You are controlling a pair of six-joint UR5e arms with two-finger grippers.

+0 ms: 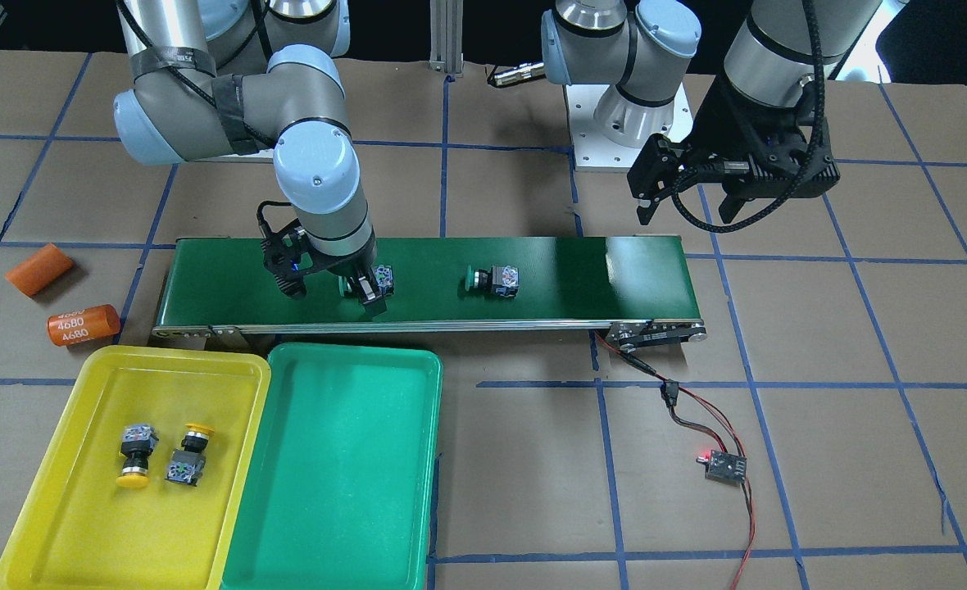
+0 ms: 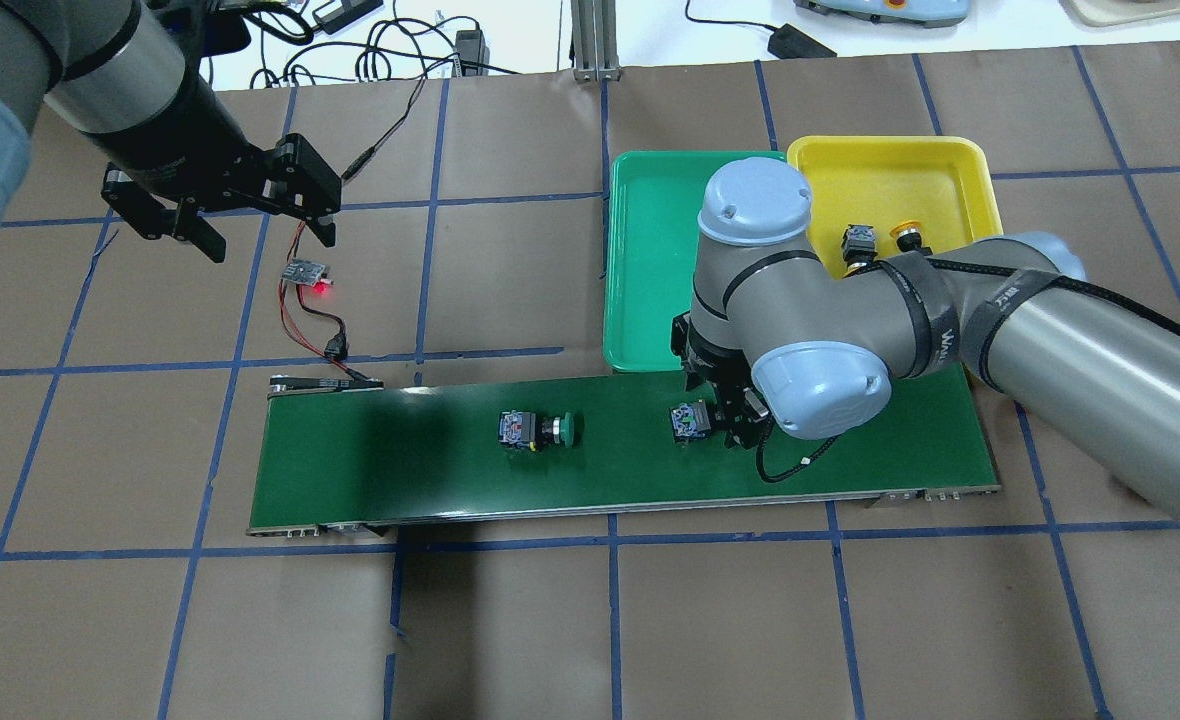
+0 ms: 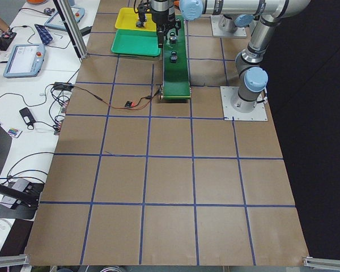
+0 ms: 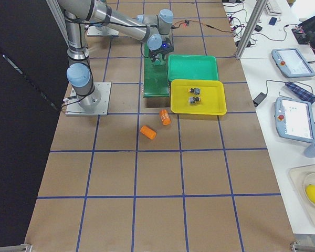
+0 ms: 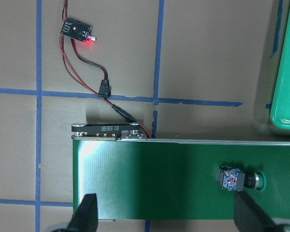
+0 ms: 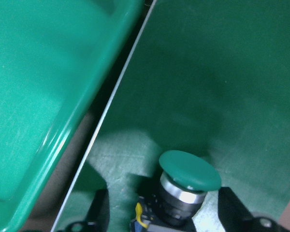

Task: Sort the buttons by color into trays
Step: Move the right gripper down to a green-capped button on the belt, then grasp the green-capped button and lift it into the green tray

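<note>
The right gripper [image 6: 164,210], fingers [image 6: 97,212] spread, is straddling a green button [image 6: 190,170] on the belt [image 1: 549,283], beside the green tray [image 6: 38,96]. The left gripper [image 2: 270,240] is hovering, spread wide, near the belt's opposite end.

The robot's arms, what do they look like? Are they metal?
Both are silver-grey tubes with rounded pale-blue joint caps. The right arm has black tape bands; the left arm carries a braided black cable. The left end effector and right end effector are black, each with two fingers.
</note>
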